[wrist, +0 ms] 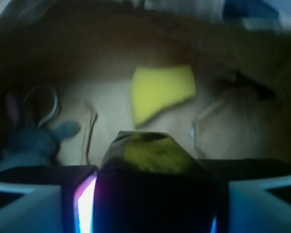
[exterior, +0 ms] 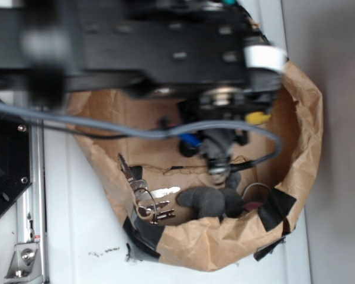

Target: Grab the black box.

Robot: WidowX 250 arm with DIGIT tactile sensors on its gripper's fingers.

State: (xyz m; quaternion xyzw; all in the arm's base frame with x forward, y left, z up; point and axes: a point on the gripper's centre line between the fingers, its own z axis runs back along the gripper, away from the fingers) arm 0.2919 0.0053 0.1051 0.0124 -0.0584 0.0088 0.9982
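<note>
In the wrist view the black box [wrist: 155, 174], glossy and dark with rounded corners, fills the space between my two fingers [wrist: 34, 199] and mirrors the yellow sponge on its top face. My gripper [wrist: 153, 199] is shut on it, with only a thin lit slit at the left pad. In the exterior view my gripper [exterior: 222, 165] hangs inside the brown paper bag [exterior: 307, 118], pointing down at its floor. The box itself is hidden there by the gripper and arm.
A yellow sponge [wrist: 162, 90] lies on the bag floor ahead. A grey plush toy [exterior: 210, 201] lies at the bag's near side, also visible in the wrist view [wrist: 34, 141]. Keys [exterior: 148, 198] lie left of it. A black machine plate [exterior: 6, 171] stands outside, left.
</note>
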